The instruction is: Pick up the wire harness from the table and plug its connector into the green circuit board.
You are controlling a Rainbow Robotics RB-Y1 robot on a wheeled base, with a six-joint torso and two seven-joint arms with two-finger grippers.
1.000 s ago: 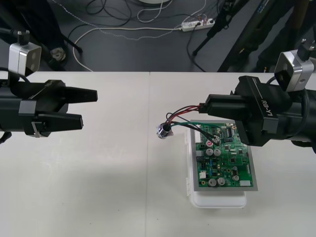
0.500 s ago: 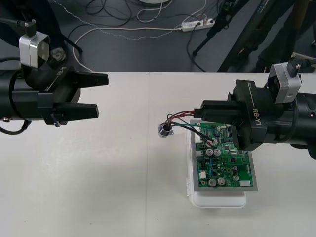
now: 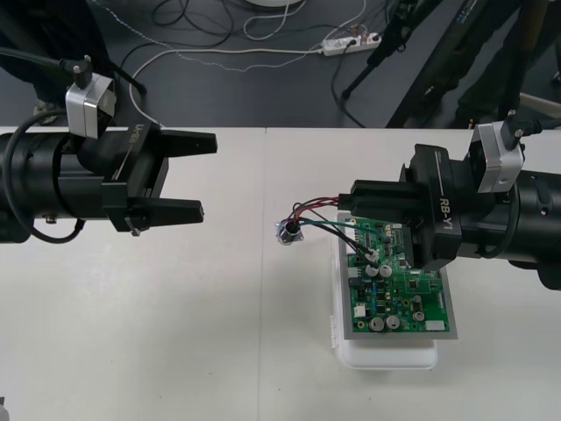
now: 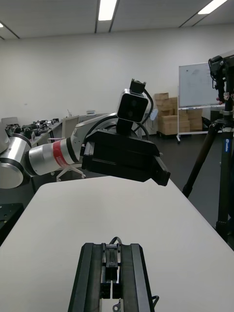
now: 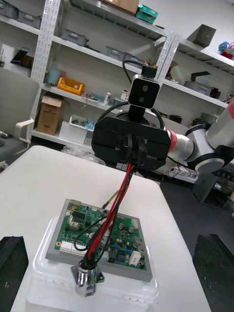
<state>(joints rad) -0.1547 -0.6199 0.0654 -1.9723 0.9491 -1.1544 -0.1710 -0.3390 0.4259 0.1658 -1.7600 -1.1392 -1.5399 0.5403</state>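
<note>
Wire harness: I judge it light and limp. The thin red, black and green wires will be bending and swinging under any move, with the round metal socket acting as the one weighted end. The wires are probably fragile where they enter the ends. The best hold is likely a rigid part, the plug body or the socket's flange, not mid-wire.

Right gripper is pinching the harness near one end, its fingers drawn in narrow with a dark piece between them. Whether that piece is the plug, I cannot tell. The gripper is hovering over the far part of the green circuit board, which is sitting on its white base. From the grip the wires are arcing out toward the robot's left. The socket is hanging in the air left of the board's edge, well above the table. Black and green strands are trailing back across the board. Plug seated or not: cannot tell.

Left gripper is hovering wide open, well apart from the socket, its fingers pointing toward it.
</note>
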